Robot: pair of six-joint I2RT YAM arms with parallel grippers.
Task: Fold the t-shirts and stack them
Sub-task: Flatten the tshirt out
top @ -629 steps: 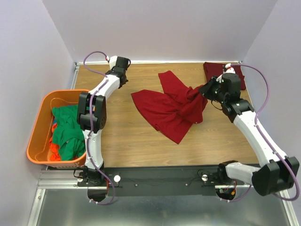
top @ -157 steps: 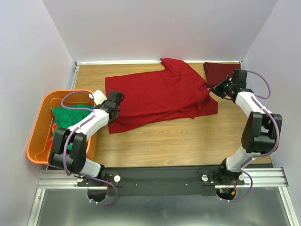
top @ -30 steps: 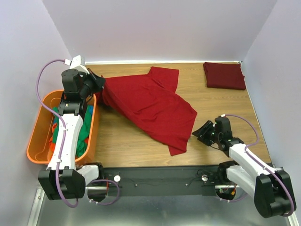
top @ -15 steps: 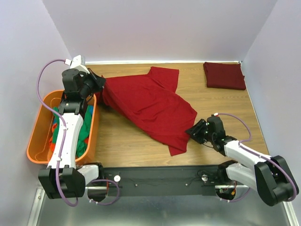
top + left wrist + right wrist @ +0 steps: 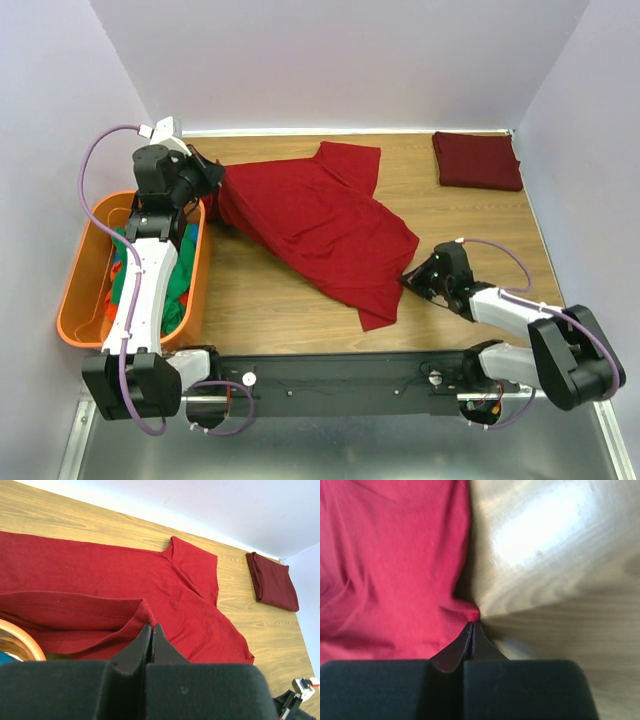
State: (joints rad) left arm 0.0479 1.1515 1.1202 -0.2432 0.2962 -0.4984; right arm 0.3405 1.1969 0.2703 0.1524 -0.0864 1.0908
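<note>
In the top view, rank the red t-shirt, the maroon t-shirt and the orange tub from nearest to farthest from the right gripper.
From the right gripper:
1. Red t-shirt, its near-right corner pinched in the gripper.
2. Maroon t-shirt, folded, far right corner.
3. Orange tub, far off at the left.

Open tabletop (image 5: 460, 215) between red t-shirt (image 5: 310, 225) and maroon t-shirt (image 5: 477, 161); orange tub (image 5: 72, 280) blocks left.

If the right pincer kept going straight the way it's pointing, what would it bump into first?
The red t-shirt. The right pincer points at it with closed tips right at the cloth's edge, which bunches up there, probably touching.
</note>
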